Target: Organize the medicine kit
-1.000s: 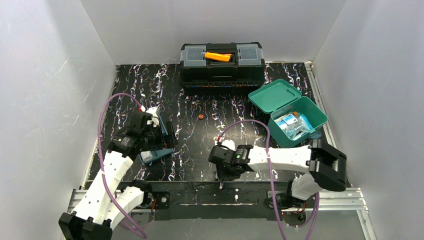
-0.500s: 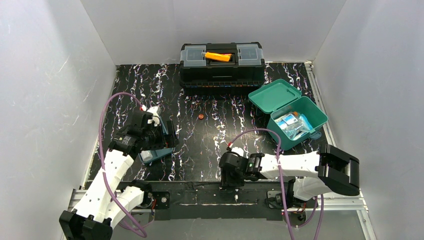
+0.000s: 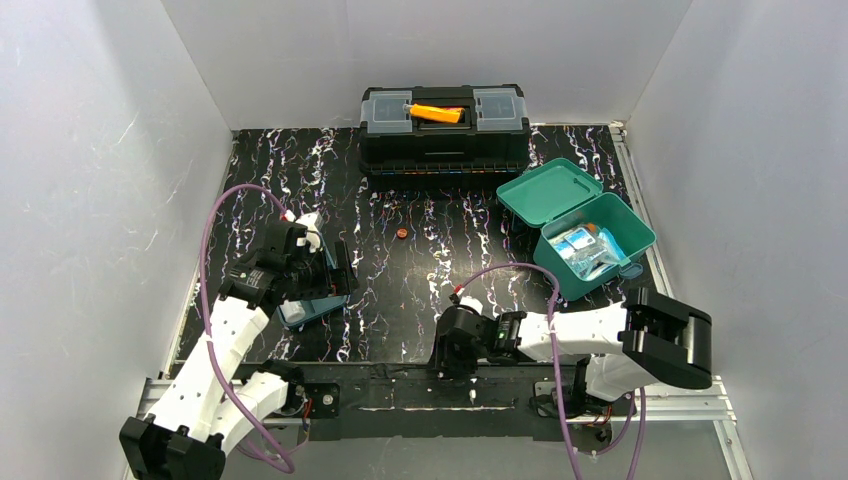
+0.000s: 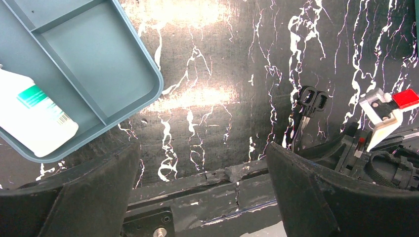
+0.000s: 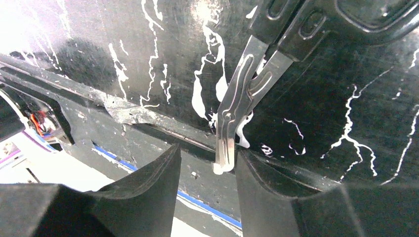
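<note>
Teal plastic medicine kit [image 3: 548,195], rounded, lid up, right rear of marbled table [image 3: 440,215], contents indistinct, left gripper [image 4: 202,150] spread wide by grey divided tray [image 4: 99,49], right gripper [image 5: 207,153] half-spread astride steel scissors [image 5: 232,113], handles cropped.

Bright overhead light; table [image 4: 197,96] glare; wrist views seemingly soft.

**Arm construction.** You see the left arm [image 3: 228,332] and right arm [image 3: 582,330] built alike: white link shells, black joint housings [image 3: 670,345] and a looping purple cable [image 3: 205,280]. The left end effector [image 4: 202,190] and right end effector [image 5: 207,192] carry broad matte-black fingers [image 4: 64,207].
</note>
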`<state>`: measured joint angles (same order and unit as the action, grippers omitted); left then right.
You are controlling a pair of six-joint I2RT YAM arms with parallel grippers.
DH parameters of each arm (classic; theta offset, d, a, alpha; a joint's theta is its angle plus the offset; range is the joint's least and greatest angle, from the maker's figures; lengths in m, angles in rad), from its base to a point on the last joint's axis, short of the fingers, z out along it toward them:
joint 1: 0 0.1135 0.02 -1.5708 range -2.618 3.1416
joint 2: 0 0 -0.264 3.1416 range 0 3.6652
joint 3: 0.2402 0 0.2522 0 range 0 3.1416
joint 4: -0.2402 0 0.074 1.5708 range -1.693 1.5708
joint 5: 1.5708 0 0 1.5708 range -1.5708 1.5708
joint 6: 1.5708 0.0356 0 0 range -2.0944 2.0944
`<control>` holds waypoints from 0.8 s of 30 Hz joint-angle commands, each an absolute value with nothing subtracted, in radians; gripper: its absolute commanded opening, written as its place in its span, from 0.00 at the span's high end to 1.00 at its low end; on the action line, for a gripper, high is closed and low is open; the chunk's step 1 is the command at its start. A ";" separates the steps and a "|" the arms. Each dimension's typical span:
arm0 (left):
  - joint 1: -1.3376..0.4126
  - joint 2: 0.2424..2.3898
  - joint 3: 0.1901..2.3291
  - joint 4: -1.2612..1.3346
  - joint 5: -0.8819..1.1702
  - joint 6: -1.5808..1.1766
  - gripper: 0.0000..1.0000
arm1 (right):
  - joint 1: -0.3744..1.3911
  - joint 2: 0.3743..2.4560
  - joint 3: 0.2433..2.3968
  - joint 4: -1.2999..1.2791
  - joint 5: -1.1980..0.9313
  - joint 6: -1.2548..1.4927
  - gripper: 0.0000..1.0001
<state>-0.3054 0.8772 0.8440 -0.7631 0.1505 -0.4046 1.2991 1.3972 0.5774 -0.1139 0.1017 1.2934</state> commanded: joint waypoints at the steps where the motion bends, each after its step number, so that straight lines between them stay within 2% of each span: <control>1: -0.310 0.879 0.834 -0.769 0.166 -0.402 0.01 | 1.306 1.420 0.565 -0.045 0.093 1.328 0.50; 6: -0.310 0.882 0.834 -0.769 0.166 -0.402 0.00 | 1.307 1.428 0.552 -0.040 0.095 1.342 0.55; 17: -0.309 0.891 0.836 -0.770 0.166 -0.407 0.01 | 1.307 1.421 0.519 -0.023 0.105 1.368 0.82; 21: -0.310 0.890 0.836 -0.771 0.166 -0.408 0.00 | 1.308 1.407 0.519 -0.024 0.111 1.360 0.97; 24: -0.309 0.891 0.836 -0.770 0.166 -0.409 0.01 | 1.311 1.381 0.531 -0.052 0.132 1.336 0.99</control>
<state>-0.3054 0.8932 0.8440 -0.7635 0.1555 -0.4049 1.3033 1.4132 0.5270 -0.0250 0.0906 1.3575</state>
